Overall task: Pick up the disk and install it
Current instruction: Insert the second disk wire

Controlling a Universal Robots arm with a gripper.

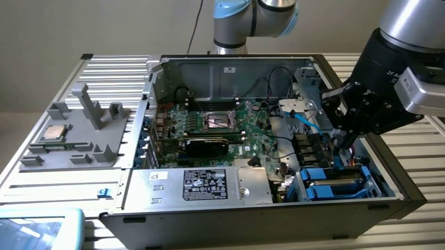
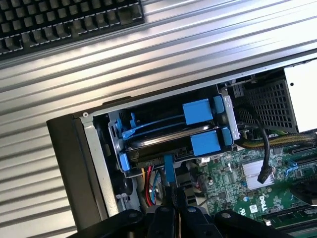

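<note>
The disk [image 1: 336, 182] lies in the drive cage at the near corner of the open computer case [image 1: 389, 172], on the exterior view's right, held in its bright blue carrier frame [image 1: 326, 191]. The wrist view shows the disk [image 2: 161, 139] as a grey slab between two blue carrier fronts [image 2: 204, 143]. My gripper [image 1: 345, 144] hangs just above the cage, over the case's right wall. Its black fingers [image 2: 166, 220] are shut together, with nothing seen between them. A thin blue piece [image 2: 169, 171] lies just ahead of the fingertips.
A silver power supply with a black label [image 1: 201, 185] fills the case's front. Behind it lies the green motherboard [image 1: 215, 127], with black and blue cables [image 1: 306, 122] beside the cage. A grey fixture with a CPU chip [image 1: 54, 133] sits on the left. A black keyboard [image 2: 64, 20] rests on the slatted table.
</note>
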